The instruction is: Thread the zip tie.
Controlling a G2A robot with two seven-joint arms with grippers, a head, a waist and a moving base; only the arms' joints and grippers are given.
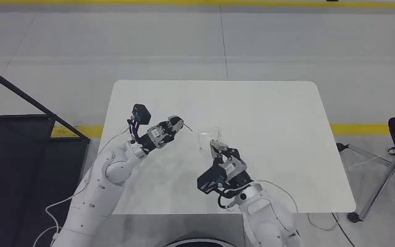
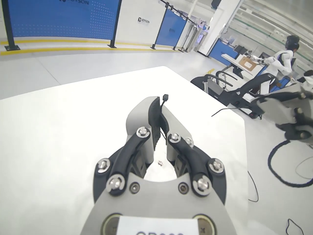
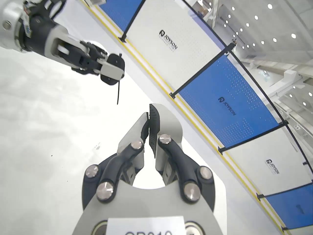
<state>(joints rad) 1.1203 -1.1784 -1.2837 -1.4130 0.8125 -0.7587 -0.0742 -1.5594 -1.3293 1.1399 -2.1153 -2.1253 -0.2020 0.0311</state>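
Pinches the black zip tie [image 2: 165, 97] in the left gripper [image 2: 159, 103], head poking past its tips, above the left half of the table [image 1: 278, 111], wrist angled inward. Holds the right gripper [image 3: 149, 113] clenched, pads [image 3: 153, 123] pressed together, raised nearby and pointing toward the tie's dangling tail

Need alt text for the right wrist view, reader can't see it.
The left gripper, shut on a black zip tie, holds it over the white table, the strap sticking out free past its fingertips. In the foreground the right gripper is shut, its tips near the strap's end but not touching it.
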